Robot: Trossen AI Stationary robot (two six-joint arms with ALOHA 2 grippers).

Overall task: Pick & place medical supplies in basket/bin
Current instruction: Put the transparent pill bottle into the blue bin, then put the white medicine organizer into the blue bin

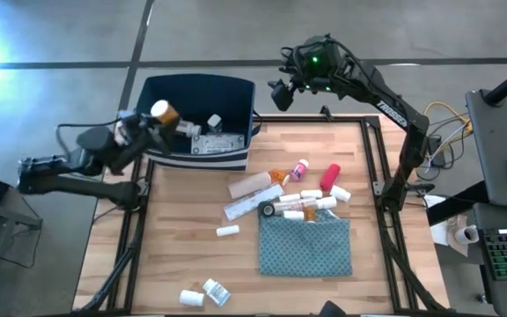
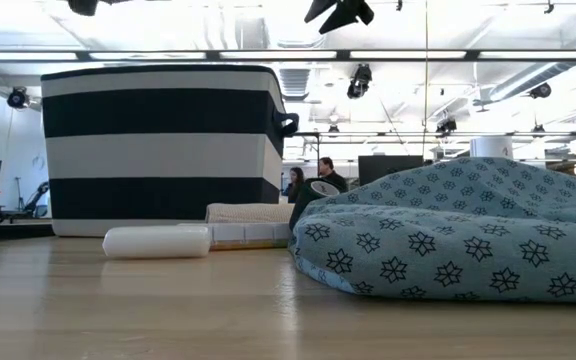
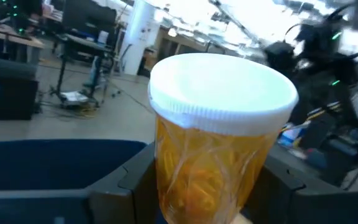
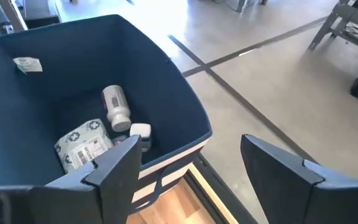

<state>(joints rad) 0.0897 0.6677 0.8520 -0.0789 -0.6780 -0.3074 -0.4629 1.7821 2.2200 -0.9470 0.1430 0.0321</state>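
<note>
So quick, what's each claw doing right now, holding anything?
Left gripper: closed on an orange vial with a white cap, over the bin.
Right gripper: open, empty, beside the bin's far corner.

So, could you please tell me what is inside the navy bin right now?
Inside the navy bin lie a white pill bottle, a labelled white packet, a small white-capped item and a small packet by the near left corner. The right arm's finger covers part of the floor.

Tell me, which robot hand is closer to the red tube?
Right. The right gripper hangs open past the table's far edge, beyond the red tube. The left gripper, holding an orange vial at the bin, is farther off.
</note>
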